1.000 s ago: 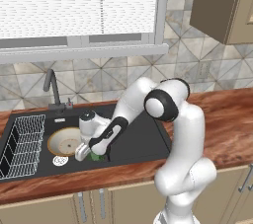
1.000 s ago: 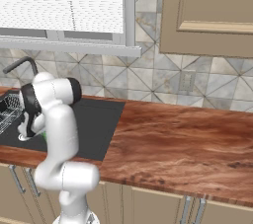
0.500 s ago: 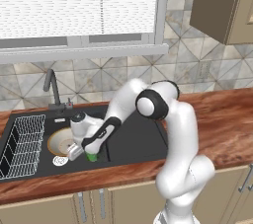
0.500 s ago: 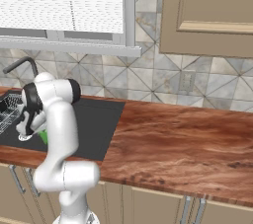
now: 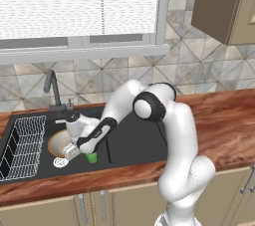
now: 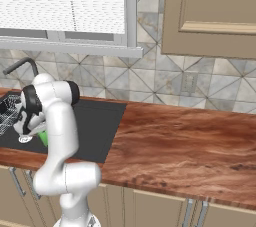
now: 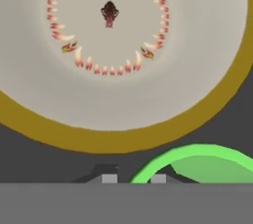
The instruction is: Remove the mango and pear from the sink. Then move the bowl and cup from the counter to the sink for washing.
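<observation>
cup point(image 5: 91, 158): lower left of frame, in sink point(image 5: 134, 140), just beside bowl point(image 5: 59, 142)
gripper point(image 7: 133, 178): fingers narrowly apart astride cup rim
step: spread wider, lift straight, avoid tipping cup

You've got a matte black sink point(image 5: 134, 140) set in a reddish wood-grain counter point(image 6: 190, 141) with a soft sheen. The bowl point(image 7: 123, 45) looks like smooth glazed ceramic with a mustard rim, the cup point(image 7: 207, 161) like bright green plastic. The rack point(image 5: 22, 143) is thin white wire.
</observation>
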Available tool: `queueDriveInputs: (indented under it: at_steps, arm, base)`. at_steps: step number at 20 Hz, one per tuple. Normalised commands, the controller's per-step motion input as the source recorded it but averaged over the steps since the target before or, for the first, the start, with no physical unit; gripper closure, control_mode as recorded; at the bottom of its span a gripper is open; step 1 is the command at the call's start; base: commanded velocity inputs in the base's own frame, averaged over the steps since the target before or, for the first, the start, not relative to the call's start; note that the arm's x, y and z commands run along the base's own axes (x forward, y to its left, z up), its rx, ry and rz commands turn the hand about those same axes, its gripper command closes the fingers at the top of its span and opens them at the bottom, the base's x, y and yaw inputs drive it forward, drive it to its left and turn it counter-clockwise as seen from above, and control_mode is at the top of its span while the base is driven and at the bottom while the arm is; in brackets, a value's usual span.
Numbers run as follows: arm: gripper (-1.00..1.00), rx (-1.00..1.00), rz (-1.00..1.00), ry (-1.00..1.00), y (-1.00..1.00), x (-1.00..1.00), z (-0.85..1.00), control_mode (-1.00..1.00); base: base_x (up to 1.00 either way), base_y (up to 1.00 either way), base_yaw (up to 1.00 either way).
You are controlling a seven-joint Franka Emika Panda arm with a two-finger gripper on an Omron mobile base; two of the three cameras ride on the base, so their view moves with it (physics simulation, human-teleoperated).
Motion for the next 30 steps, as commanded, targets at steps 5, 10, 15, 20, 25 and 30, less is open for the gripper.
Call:
queueDriveInputs:
  at_steps: [5, 10, 15, 20, 25, 30]
  arm:
    - [1.00, 0.04, -0.10, 0.00, -0.09, 0.00, -0.18, -1.00]
    - [1.00, 0.07, -0.10, 0.00, -0.11, -0.01, -0.17, -1.00]
    - [1.00, 0.06, -0.10, -0.01, -0.11, -0.10, -0.20, -1.00]
    - [-1.00, 0.03, -0.11, 0.00, -0.02, -0.15, -0.25, -1.00]
    - [-1.00, 0.08, -0.12, -0.01, -0.06, -0.20, -0.08, -1.00]
    - [-1.00, 0.09, -0.15, -0.03, -0.05, -0.24, 0.00, -1.00]
  base:
    - [0.00, 0.00, 0.00]
    - [0.00, 0.00, 0.00]
    - [0.00, 0.00, 0.00]
    - [0.00, 0.00, 0.00]
    - [0.00, 0.00, 0.00]
    - [0.00, 0.00, 0.00]
